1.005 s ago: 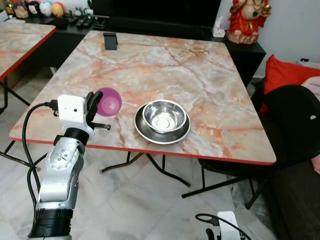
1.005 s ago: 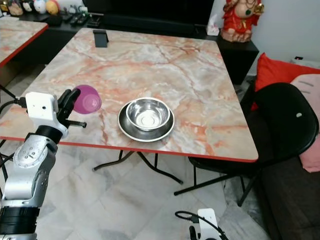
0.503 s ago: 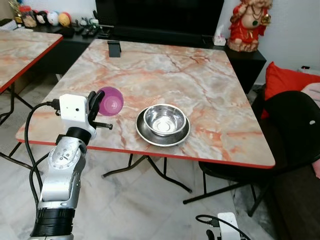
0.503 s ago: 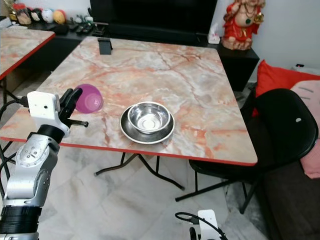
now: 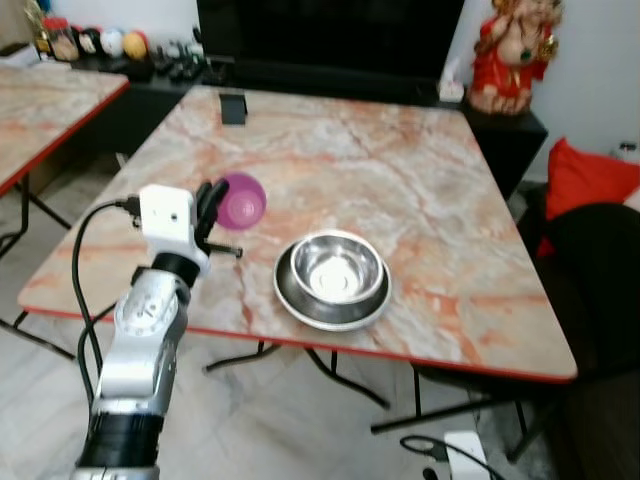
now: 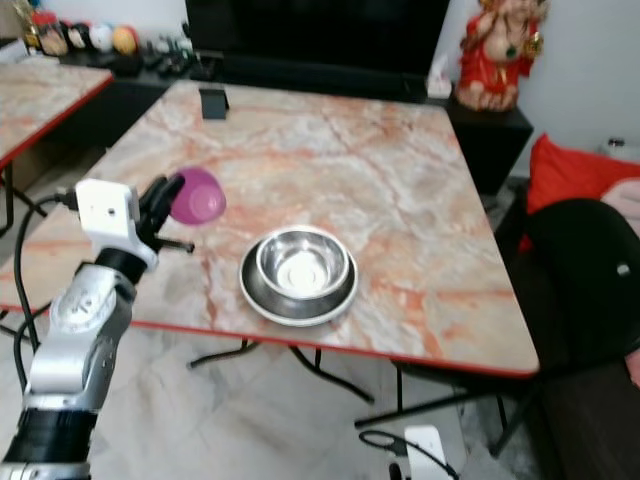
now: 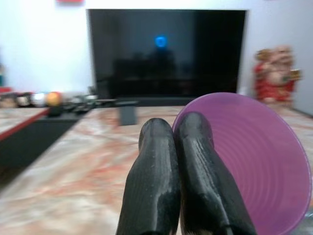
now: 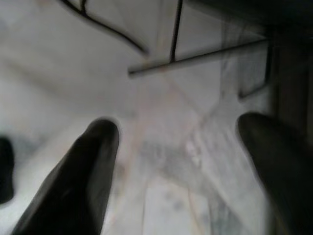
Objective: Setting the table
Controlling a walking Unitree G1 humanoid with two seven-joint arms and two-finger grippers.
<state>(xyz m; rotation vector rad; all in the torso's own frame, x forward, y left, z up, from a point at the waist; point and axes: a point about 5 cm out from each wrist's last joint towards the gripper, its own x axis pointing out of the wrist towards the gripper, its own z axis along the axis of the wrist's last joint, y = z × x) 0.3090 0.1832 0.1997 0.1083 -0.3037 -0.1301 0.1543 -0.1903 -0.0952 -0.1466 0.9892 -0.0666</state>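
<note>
Leftmost, the corner of a second marble table (image 5: pixel 45 105) with a red edge shows at about ten o'clock, with small round toys (image 5: pixel 120 42) lined on the dark shelf behind it. Next comes the left arm (image 5: pixel 140 340), silver, rising from seven o'clock, a white box at its wrist. Its left gripper (image 5: pixel 215 205) is clenched on the rim of a purple cup (image 5: pixel 242 200), which is held tipped on its side above the main table (image 5: pixel 420 180), near its left edge, its mouth turned toward the wrist camera. In the left wrist view the two black fingers (image 7: pixel 156 181) press tight together with the cup (image 7: pixel 259 166) pinched at its rim beside them, a dark television (image 7: pixel 166 51) straight ahead.

At the far edge of the table, around eleven o'clock, a small dark stand (image 5: pixel 233 107) sits upright. Toward five o'clock of the cup, near the front edge, a steel bowl (image 5: pixel 337 268) rests inside a steel plate (image 5: pixel 330 305). Farther right, a red statue (image 5: pixel 510 55) stands at one o'clock, a red cushion (image 5: pixel 590 175) and a black chair (image 5: pixel 600 260) at three o'clock.

Down by the floor, the right gripper (image 8: pixel 181 161) hangs idle, its fingers spread wide apart over pale tiles (image 8: pixel 63 78).
</note>
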